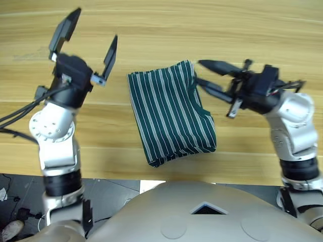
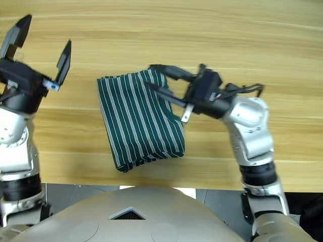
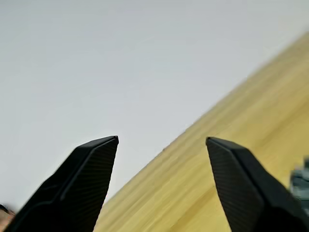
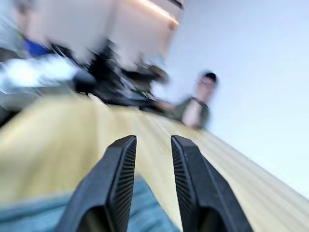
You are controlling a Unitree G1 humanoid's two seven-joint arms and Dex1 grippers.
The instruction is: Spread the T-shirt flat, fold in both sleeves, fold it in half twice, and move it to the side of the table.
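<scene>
The T-shirt (image 1: 169, 113), dark green with thin white stripes, lies folded into a compact rectangle near the middle of the wooden table (image 1: 212, 25). My right gripper (image 1: 198, 71) is raised well above the shirt's far right corner, pointing left over its edge, open with a narrow gap and nothing between the fingers. In the right wrist view the shirt (image 4: 34, 212) shows as a blurred green patch under that gripper (image 4: 153, 137). My left gripper (image 1: 97, 23) is raised left of the shirt, clear of it, wide open and empty, as the left wrist view (image 3: 161, 139) also shows.
Bare wood stretches to the left, right and far side of the shirt. The table's front edge (image 1: 126, 177) runs just below the shirt, with dark floor and cables (image 1: 15, 201) beyond it.
</scene>
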